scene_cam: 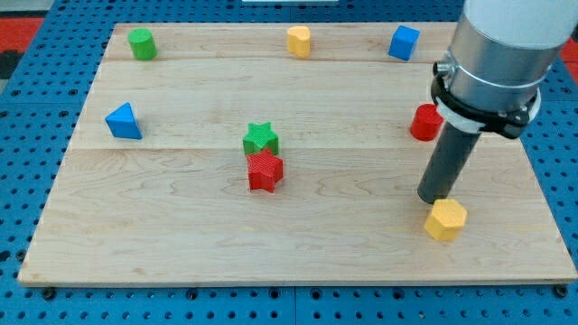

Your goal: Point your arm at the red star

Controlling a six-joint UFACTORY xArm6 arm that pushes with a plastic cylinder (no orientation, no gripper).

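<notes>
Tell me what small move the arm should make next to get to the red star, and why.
Probably slide my tip toward the view's left, staying level. It sits at the board's right side, just above the yellow block, while the red star lies near the middle, touching the green star above it. The wood between looks clear, so a straight leftward slide should disturb nothing.

Probably lab: wooden board (298, 253) on blue perforated bench (27, 108), robot arm (497, 54).

Red star (265, 171) flat on board, mid-view; touching green star (260, 138) just above
</notes>
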